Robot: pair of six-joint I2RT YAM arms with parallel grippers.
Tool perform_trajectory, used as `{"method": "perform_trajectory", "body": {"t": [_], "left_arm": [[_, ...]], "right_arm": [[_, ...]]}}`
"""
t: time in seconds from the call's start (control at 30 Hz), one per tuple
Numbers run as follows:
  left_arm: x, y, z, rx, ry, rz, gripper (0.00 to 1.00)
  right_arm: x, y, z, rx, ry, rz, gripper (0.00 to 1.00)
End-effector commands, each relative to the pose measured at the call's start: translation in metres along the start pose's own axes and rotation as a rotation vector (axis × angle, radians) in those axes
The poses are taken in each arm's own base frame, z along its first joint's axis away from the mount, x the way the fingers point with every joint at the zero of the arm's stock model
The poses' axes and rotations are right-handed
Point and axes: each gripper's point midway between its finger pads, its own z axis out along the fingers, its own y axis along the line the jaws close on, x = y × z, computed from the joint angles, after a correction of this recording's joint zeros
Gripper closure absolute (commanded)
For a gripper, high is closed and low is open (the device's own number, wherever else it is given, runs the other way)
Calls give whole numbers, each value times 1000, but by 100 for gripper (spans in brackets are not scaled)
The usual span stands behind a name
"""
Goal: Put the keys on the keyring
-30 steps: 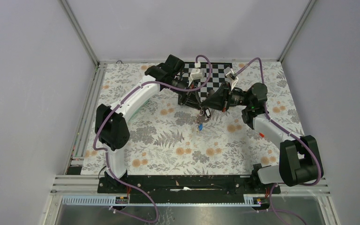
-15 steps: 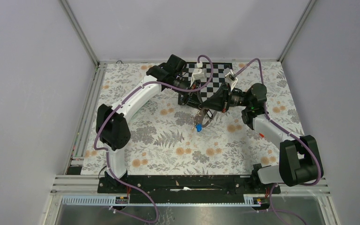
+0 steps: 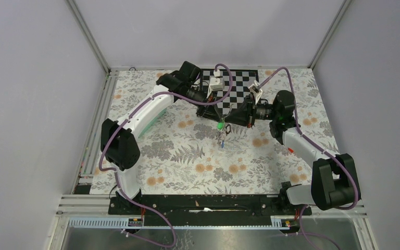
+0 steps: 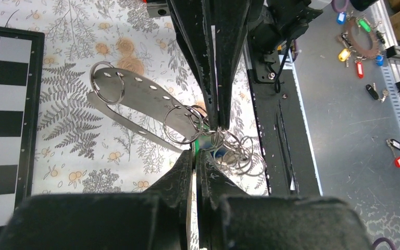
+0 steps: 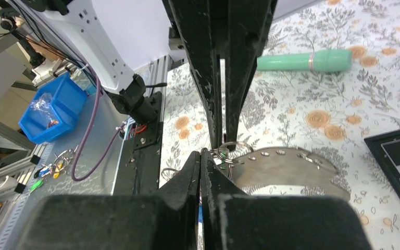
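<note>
Floral table (image 3: 187, 156), keyring (image 4: 220, 140) at closed jaws

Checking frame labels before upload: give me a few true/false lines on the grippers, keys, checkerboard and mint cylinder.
1. The left gripper and right gripper are both shut. True.
2. A green key sits where their tips meet. True.
3. The mint-green cylinder is held in a gripper. False: it lies on the floral mat.
4. The checkerboard lies by the arm bases. False: it is at the far edge.
</note>
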Motion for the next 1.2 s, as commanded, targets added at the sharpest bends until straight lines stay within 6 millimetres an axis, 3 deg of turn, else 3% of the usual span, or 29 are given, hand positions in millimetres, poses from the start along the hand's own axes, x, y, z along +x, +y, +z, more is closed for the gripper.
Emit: {"method": "perform_trajectory", "body": {"t": [0.0,0.2,0.57,0.87,1.17], "left_arm": [[-14,-10,-12,-34,-7,93,100],[-14,-11,-10,-40,4,86,100],[8,-6,-5,-52,58,53,100],[2,-7,5,-30,56,47,90],[-15,-21,-5,-27,20,133,67]], "right_arm": [[-11,-2,-1,24,15,-102,100],[-10,-5,-2,40,21,-96,100],[-19,7,-1,-8,-7,-94,100],[-21,12,-1,-28,-18,-88,100],[-20,11,-2,-22,-16,-90,100]]}}
